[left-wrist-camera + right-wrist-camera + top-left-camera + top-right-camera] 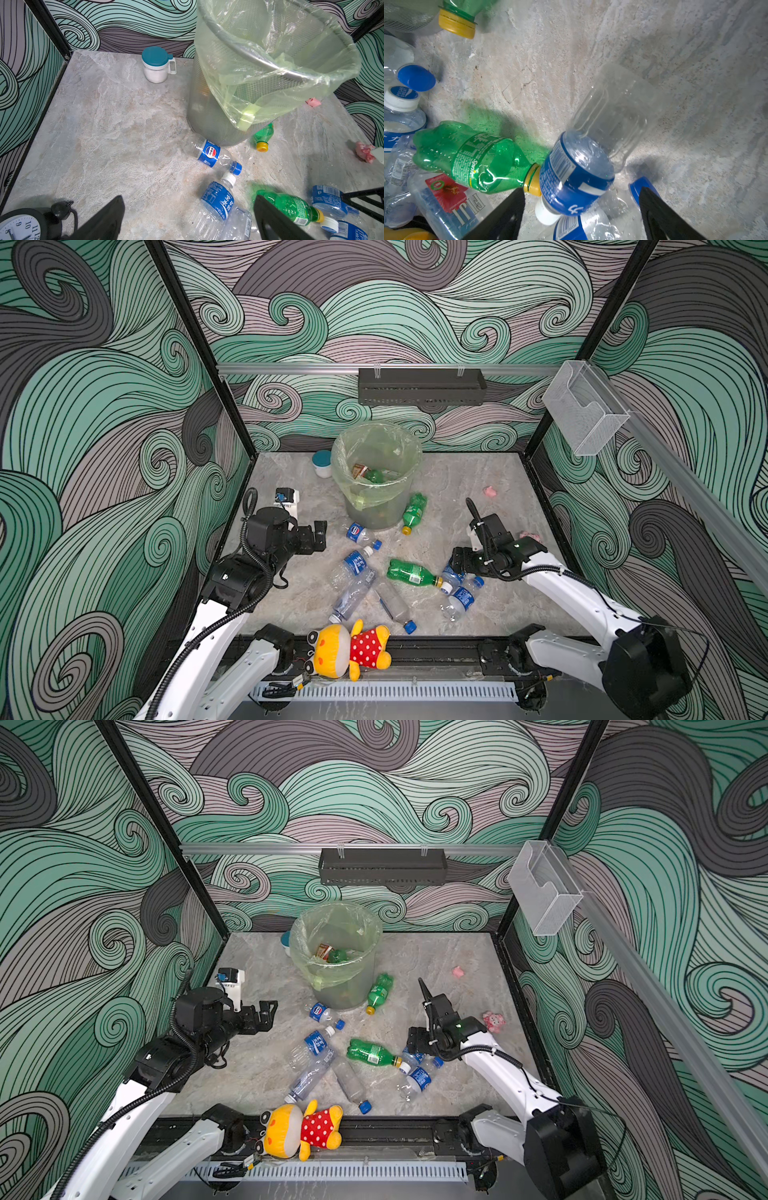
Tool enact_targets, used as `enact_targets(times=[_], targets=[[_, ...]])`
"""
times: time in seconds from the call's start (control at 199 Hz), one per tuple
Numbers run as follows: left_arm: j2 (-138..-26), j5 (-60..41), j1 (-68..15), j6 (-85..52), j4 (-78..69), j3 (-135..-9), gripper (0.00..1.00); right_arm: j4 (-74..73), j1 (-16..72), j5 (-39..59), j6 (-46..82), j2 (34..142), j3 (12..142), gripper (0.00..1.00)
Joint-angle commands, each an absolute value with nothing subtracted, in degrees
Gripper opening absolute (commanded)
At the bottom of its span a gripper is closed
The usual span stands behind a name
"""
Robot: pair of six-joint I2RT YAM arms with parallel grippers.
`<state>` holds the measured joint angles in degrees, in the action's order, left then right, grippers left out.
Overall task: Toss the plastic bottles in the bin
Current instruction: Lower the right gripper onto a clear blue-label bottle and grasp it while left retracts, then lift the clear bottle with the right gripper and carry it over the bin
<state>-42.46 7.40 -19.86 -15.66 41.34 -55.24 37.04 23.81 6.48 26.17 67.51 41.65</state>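
The bin [374,510], a grey mesh bucket with a pale green bag over its rim, stands at the back middle [338,990] and holds a green bottle and wrappers. Several plastic bottles lie in front of it: a green one [414,512] against the bin, a clear blue-labelled one [360,533], another green one [411,572]. My right gripper [581,191] is low over a clear blue-labelled, white-capped bottle [577,176], its jaws open on either side with gaps. My left gripper [188,197] [320,536] hangs open and empty above the floor, left of the bottles.
A white jar with a teal lid [323,463] stands left of the bin. A yellow plush toy [349,649] lies on the front rail. Pink scraps [490,491] lie at the right. A black tray [422,387] and a clear box [582,410] hang on the walls. An alarm clock [20,226] sits by the left arm.
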Motion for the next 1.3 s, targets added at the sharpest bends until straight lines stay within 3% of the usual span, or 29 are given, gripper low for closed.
enact_targets(times=[0.0,0.462,0.808,1.089,1.3], targets=[[-41.8,8.8,-19.4,-16.6,40.8,-54.8,0.99,31.7,23.6,6.6,26.6,70.3,41.0,0.85],[-39.4,11.6,-19.4,-17.7,43.5,-53.4,0.99,23.3,23.0,4.4,26.0,81.0,43.3,0.68],[-39.0,12.9,-19.4,-17.5,44.9,-53.8,0.99,21.0,22.9,3.3,25.3,87.1,46.6,0.71],[-38.9,13.4,-19.4,-17.4,45.2,-53.6,0.99,21.0,22.8,3.3,22.7,87.3,49.2,0.62],[-38.8,14.0,-19.4,-17.9,45.2,-53.4,0.98,20.9,22.8,1.9,20.0,80.1,48.6,0.55]])
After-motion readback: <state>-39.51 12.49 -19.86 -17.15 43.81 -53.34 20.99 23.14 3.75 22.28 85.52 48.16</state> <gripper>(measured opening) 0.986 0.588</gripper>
